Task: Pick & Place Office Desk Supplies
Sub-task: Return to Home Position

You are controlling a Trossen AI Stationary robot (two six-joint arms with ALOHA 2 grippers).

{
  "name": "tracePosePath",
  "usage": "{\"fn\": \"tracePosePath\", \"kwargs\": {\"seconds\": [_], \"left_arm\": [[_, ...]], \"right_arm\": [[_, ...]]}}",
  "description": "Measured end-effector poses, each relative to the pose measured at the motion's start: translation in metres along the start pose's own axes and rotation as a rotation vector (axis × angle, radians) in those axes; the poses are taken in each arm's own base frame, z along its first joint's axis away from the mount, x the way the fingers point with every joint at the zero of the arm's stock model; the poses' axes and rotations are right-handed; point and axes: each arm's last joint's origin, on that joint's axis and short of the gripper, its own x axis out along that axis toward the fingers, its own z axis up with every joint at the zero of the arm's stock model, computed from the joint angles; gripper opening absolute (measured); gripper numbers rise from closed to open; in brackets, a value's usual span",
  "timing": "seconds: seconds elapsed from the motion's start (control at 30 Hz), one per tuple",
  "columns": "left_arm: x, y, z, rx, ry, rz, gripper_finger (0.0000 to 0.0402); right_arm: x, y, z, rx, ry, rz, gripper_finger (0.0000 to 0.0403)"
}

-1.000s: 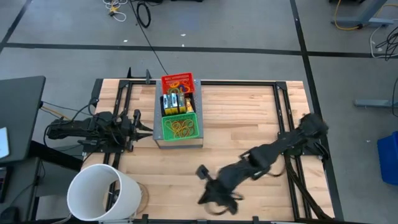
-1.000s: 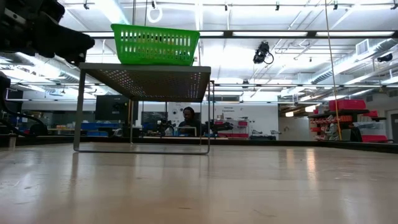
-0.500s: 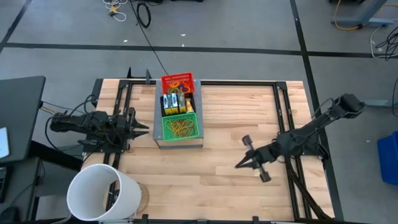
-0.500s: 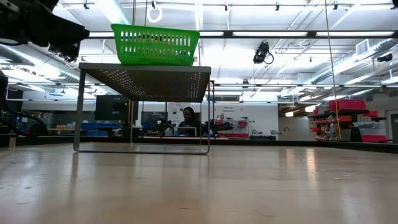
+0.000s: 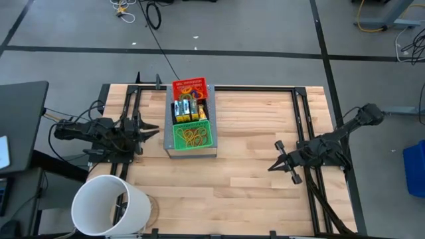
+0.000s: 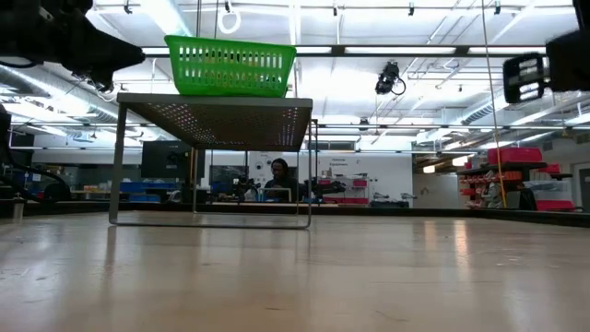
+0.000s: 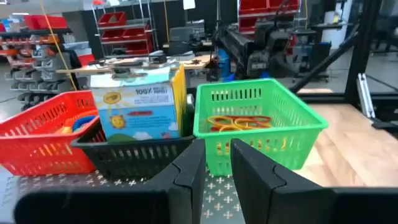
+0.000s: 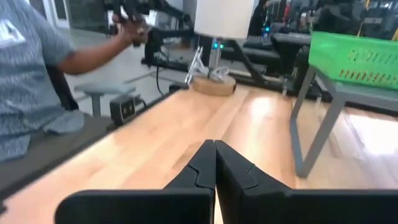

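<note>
"On the shelf (image 6: 214, 111), at eleven o'clock on the table (image 5: 252, 126), what is kept?"

"A green basket (image 6: 230, 66) is set on its top, and rubber bands (image 7: 239, 122) are heaped inside it. Crayon boxes (image 7: 138, 112) are packed in a black basket (image 7: 134, 155) at twelve o'clock from the green one, and a red basket (image 7: 37, 143) is placed beyond that."

"Is anything left to be sorted?"

"No loose supplies are seen on the bare boards. The sorting is judged finished, and only the parking of the arms is thought to be left."

"How are the grippers held?"

"The left gripper (image 7: 217, 155) is pointed at the shelf from nine o'clock. Its fingers are parted by a narrow gap, with nothing between them. The right gripper (image 8: 215, 152) is held at four o'clock from the shelf, toward the table's three o'clock edge. Its fingers are pressed together and nothing is gripped."
</note>
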Motion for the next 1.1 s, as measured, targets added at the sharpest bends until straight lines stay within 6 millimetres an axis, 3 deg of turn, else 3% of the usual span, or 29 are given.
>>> {"fn": "tracePosePath", "kwargs": {"seconds": [0.27,0.43,0.53,0.67,0.73,0.97,1.1], "left_arm": [[0.0,-0.004,0.002,-0.001,-0.024,-0.15,0.0084],[0.0,0.0,-0.001,-0.187,0.009,0.003,0.0084],[0.0,-0.002,-0.003,-0.269,0.035,-0.054,0.0084],[-0.001,-0.01,0.002,-0.188,-0.009,-0.361,0.0084],[-0.002,-0.012,0.009,-0.151,-0.085,-0.427,0.0084],[-0.002,-0.011,0.007,-0.09,-0.084,-0.392,0.0084],[0.005,-0.015,-0.011,-0.056,-0.061,-0.378,0.0084]], "right_arm": [[-0.01,-0.002,0.002,-0.023,-0.022,-0.043,0.0004],[-0.011,-0.005,0.001,-0.081,-0.002,-0.141,0.0005],[-0.011,-0.006,-0.001,-0.087,0.011,-0.157,0.0005],[-0.011,-0.006,-0.001,-0.082,0.012,-0.156,0.0005],[-0.011,-0.006,-0.001,-0.081,0.012,-0.156,0.0005],[-0.011,-0.007,-0.006,-0.083,0.069,-0.194,0.0005],[-0.011,-0.006,-0.006,-0.042,0.065,-0.172,0.0005]]}}
